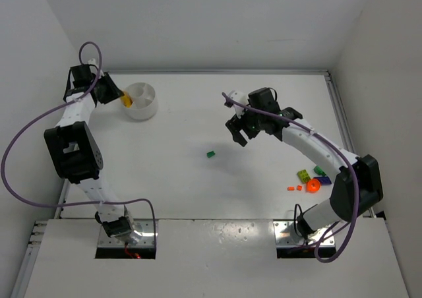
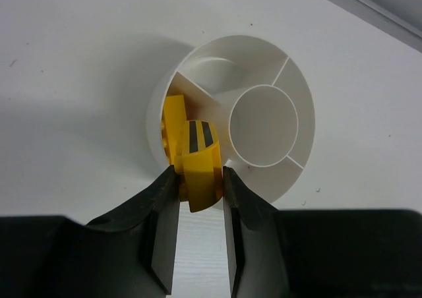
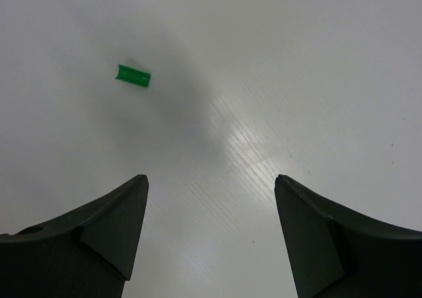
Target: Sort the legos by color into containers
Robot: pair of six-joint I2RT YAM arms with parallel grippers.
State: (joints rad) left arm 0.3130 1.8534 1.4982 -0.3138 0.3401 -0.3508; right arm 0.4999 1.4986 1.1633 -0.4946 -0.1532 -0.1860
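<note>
The round white divided dish (image 1: pixel 146 103) stands at the back left of the table; it also shows in the left wrist view (image 2: pixel 300 100). My left gripper (image 1: pixel 119 97) is shut on a yellow lego (image 2: pixel 200 173) at the dish's left rim, over a section that holds another yellow piece (image 2: pixel 173 123). My right gripper (image 1: pixel 241 133) is open and empty above the table's middle. A small green lego (image 1: pixel 211 154) lies left of and below it; it also shows in the right wrist view (image 3: pixel 134 76). At the right lie a yellow-green lego (image 1: pixel 303 175), a blue lego (image 1: pixel 324 178), small orange bits (image 1: pixel 294 188) and a rounder orange piece (image 1: pixel 312 186).
White walls close the table at the back and sides. A metal rail (image 1: pixel 339 107) runs along the right edge. Purple cables (image 1: pixel 13 153) loop off both arms.
</note>
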